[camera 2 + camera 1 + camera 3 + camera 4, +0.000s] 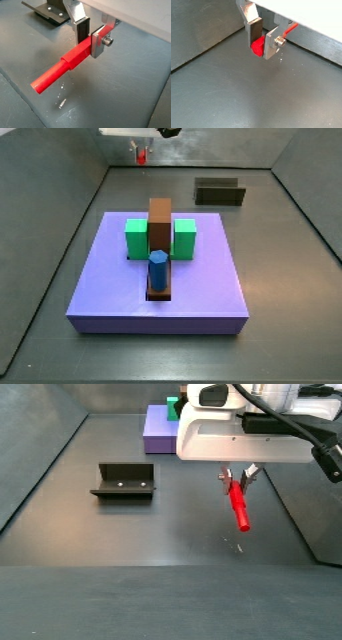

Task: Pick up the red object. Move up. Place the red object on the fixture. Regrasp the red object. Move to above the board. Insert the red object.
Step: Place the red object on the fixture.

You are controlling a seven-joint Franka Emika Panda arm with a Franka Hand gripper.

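Gripper (88, 36) grips red object (60, 69) (fixture (123, 481) apart).

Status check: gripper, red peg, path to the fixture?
Gripper shut on red object, held off the floor. Fixture empty, apart from it. Nothing in between.

In a side view the gripper (138, 154) is cut off by the frame edge, and the red object (139, 157) under it is too small to read. The gripper's white body hides most of the board (158, 431) behind it.
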